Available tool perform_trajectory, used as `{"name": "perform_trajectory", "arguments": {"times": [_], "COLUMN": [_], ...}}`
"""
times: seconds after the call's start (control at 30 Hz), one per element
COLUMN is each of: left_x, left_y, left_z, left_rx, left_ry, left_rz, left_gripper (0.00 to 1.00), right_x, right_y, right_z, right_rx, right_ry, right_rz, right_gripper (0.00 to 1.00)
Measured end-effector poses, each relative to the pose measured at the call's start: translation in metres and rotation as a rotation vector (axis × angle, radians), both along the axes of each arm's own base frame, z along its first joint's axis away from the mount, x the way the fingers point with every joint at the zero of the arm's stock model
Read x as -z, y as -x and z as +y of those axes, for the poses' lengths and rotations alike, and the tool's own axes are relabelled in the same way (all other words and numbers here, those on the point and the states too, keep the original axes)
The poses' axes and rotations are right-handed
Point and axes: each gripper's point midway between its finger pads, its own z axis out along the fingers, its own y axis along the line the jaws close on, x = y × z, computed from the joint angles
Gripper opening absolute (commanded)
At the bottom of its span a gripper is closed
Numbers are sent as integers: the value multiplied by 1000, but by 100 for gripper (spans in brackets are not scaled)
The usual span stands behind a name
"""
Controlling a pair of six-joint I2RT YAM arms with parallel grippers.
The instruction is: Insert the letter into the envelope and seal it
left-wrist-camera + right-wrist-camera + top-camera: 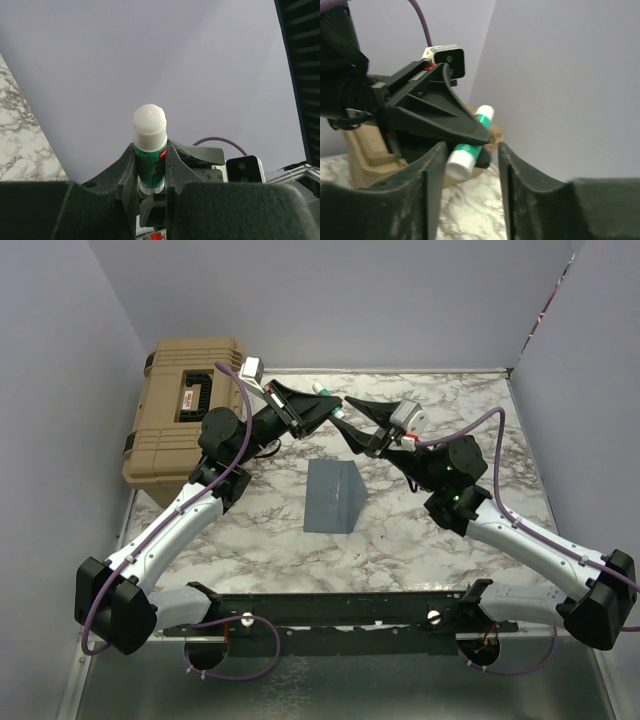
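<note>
The blue-grey envelope lies flat on the marble table, between the two arms. The letter is not in view. My left gripper is raised above the table's far middle, shut on a green and white glue stick. In the left wrist view the stick stands clamped between my fingers. My right gripper is open, facing the left one tip to tip. In the right wrist view the stick's lower white end lies between my open fingers, nearer the left finger.
A big tan hard case sits at the table's far left edge. Lilac walls enclose the table on three sides. The black mounting rail with both arm bases runs along the near edge.
</note>
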Motion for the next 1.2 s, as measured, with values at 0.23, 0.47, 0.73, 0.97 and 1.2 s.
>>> {"name": "perform_trajectory", "arguments": {"times": [0.23,0.47,0.73,0.97,1.2], "left_x": [4,2,-3,-3,-5], "left_y": [-9,-9,-8,-9,-10], "left_z": [4,4,5,7,38], "left_rx": [-41,-42,-41,-50,-146], "left_ry": [-4,-13,-19,-29,-113], "left_rz": [25,20,-5,-19,-97], "left_gripper": [0,0,3,58,82], "right_x": [9,8,11,10,22], "right_y": [-11,-12,-17,-17,-16], "right_z": [3,4,9,8,4], "right_rx": [57,60,62,66,62], "right_ry": [-13,-5,5,-1,37], "right_rz": [42,34,51,57,114], "right_gripper": [22,36,10,1,1]}}
